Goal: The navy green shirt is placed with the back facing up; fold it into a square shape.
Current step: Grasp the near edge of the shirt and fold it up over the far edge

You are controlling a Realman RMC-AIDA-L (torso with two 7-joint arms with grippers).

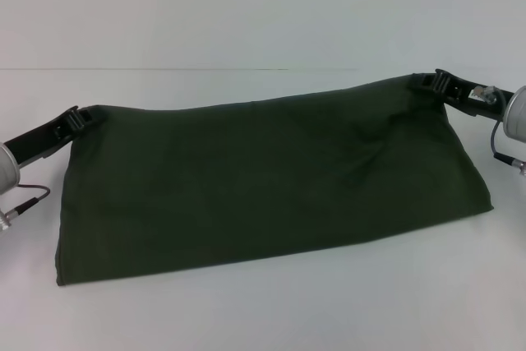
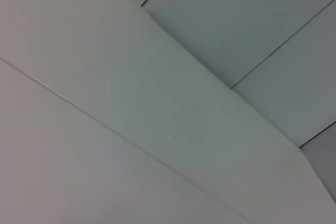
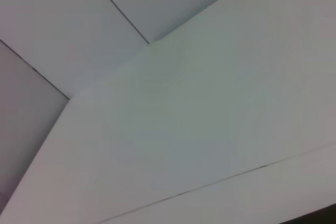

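No readable text or markings.

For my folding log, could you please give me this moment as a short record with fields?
shirt: shirt, dark green, folded into a wide band on the white table
left gripper: left gripper at the band's far left corner, shut on it
right gripper: right gripper at the far right corner, shut on it
far edge: stretched between the two grippers
wrist views: pale surfaces, with a dark sliver of shirt in the right view's lower right corner
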